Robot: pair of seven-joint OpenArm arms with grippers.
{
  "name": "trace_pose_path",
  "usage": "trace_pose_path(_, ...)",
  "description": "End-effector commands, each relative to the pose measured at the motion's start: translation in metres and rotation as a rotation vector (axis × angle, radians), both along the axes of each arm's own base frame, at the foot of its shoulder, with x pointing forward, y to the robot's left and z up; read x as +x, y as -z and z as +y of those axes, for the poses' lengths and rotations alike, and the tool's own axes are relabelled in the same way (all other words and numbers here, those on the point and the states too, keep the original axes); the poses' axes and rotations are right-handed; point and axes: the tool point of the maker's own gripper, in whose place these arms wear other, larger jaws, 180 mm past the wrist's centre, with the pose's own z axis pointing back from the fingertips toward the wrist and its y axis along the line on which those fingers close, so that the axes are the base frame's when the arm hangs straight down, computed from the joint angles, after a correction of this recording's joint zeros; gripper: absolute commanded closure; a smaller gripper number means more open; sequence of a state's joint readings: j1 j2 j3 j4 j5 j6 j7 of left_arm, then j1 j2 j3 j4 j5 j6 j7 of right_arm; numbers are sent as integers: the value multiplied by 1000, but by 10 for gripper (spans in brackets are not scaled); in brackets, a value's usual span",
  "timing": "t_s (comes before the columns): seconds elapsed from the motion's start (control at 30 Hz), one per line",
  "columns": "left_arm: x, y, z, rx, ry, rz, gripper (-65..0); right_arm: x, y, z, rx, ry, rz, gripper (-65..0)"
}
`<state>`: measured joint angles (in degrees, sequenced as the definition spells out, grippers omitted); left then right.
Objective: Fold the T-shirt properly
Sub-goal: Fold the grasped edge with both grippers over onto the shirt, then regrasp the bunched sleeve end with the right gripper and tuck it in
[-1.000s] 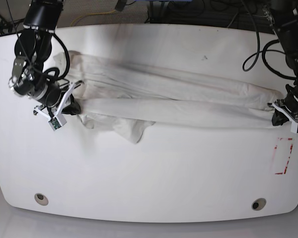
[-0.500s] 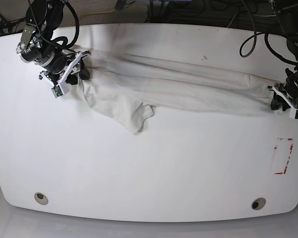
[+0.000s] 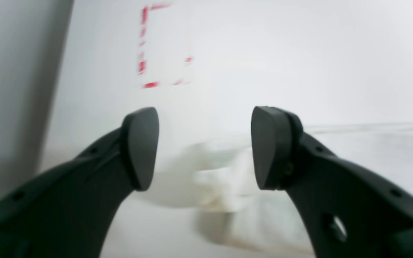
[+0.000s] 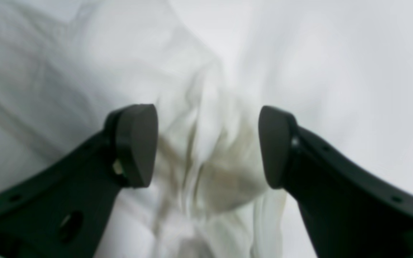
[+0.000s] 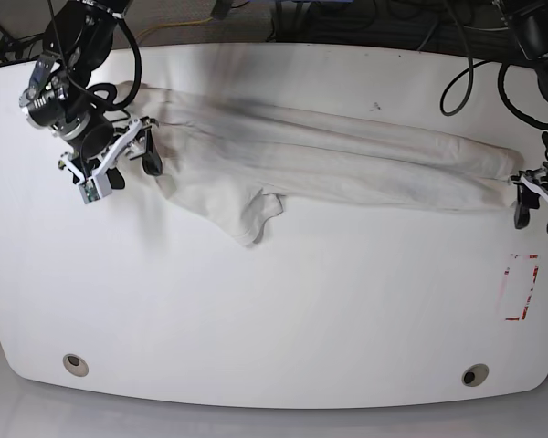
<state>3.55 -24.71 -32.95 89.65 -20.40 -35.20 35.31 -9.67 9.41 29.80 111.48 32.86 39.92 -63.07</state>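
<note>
Since half a second ago both of my grippers have let go of the T-shirt and drawn off its ends. My right gripper (image 5: 128, 157), at the left of the base view, stands spread wide with nothing between its pads (image 4: 136, 145); in its wrist view a bunched, creased end of cloth lies loose on the bench below the gap. My left gripper (image 5: 539, 203), at the right edge of the base view, is likewise wide apart and empty; its wrist view shows a crumpled end of cloth resting low between the two pads (image 3: 140, 147), blurred, with the cloth running off to the right.

Outward from there, the T-shirt (image 5: 329, 160) lies stretched in a long rumpled band across the upper half of the white bench (image 5: 274, 310), from my right gripper to just beside my left one. One sleeve flap hangs down from the band left of centre. A red dashed rectangle (image 5: 521, 287) is marked on the bench at the right, below my left gripper.
</note>
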Motion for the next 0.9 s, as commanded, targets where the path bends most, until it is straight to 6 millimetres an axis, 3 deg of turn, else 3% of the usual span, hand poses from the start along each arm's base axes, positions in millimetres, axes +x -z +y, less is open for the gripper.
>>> trace_pose_path(0.0, 8, -19, -10, 8, 27, -65, -374, 16, -5, 1, 19, -12, -29, -423)
trace_pose_path(0.07, 12, -3, -26, -18, 59, -30, -374, 38, 1, 3, 64, -11, -17, -423)
trace_pose_path(0.2, 18, 20, -53, -44, 132, 31, -372, 63, 23, 4, 142, -1, 57, -423)
trace_pose_path(0.47, 7, 52, -48, -91, 108, 113, -372, 94, 52, 12, 283, 24, 161, -423)
trace_pose_path(0.53, -4, 64, -47, -95, 102, 148, -372, 92, 67, 24, 304, 1, 211, -422)
trace_pose_path(0.67, -10, 70, -46, -99, 99, 166, -372, 98, 74, 48, 311, -62, 238, -420)
trace_pose_path(0.73, -17, 76, -46, -99, 97, 185, -372, 96, 74, 60, 301, -100, 246, -387)
trace_pose_path(0.87, -32, 87, -46, -100, 97, 223, -372, 92, 77, 81, 303, -144, 255, -224)
